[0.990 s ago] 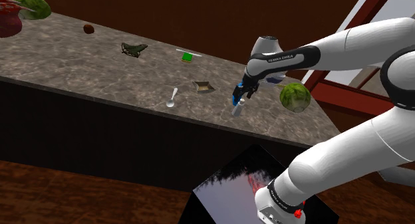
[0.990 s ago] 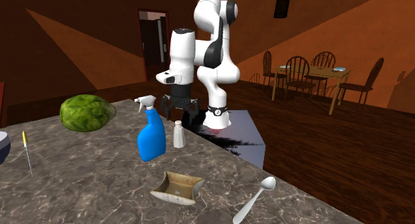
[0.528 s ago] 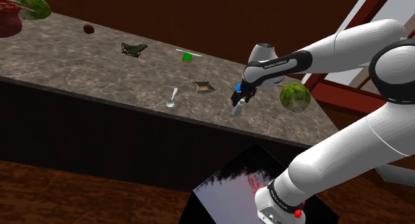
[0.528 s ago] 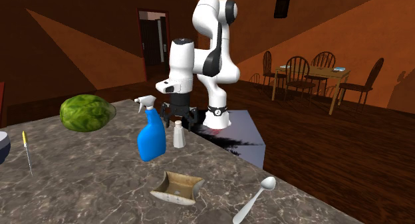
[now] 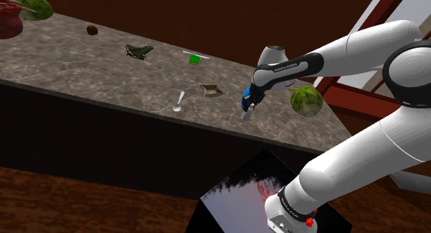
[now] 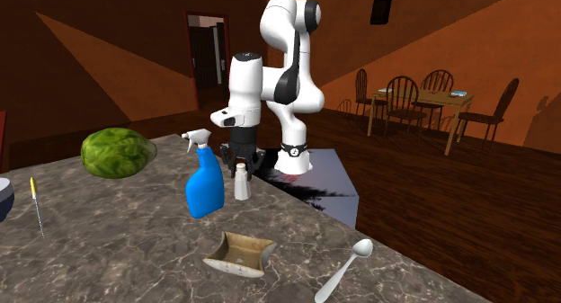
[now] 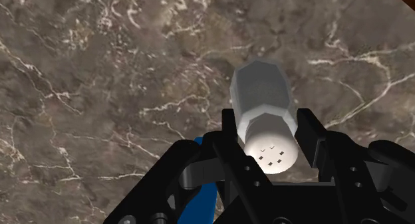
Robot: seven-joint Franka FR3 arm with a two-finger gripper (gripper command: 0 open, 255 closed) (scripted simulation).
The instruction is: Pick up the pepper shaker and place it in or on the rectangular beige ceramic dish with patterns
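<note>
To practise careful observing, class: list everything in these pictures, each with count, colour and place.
counter: one, brown-grey marbled, under everything
pepper shaker: one, white, upright beside the spray bottle
spray bottle: one, blue, on the counter
dish: one, beige, on the counter near the spoon
spoon: one, pale, by the counter's edge
melons: two, green, one by the spray bottle, one at the counter's far end
block: one, green, mid-counter
bowl: one, blue and white, near the melon by the spray bottle
dining table: one, brown, background, chairs around it
stand: one, box, beside the counter
arm: one, white
pincer: one, black, over the shaker's top
</note>
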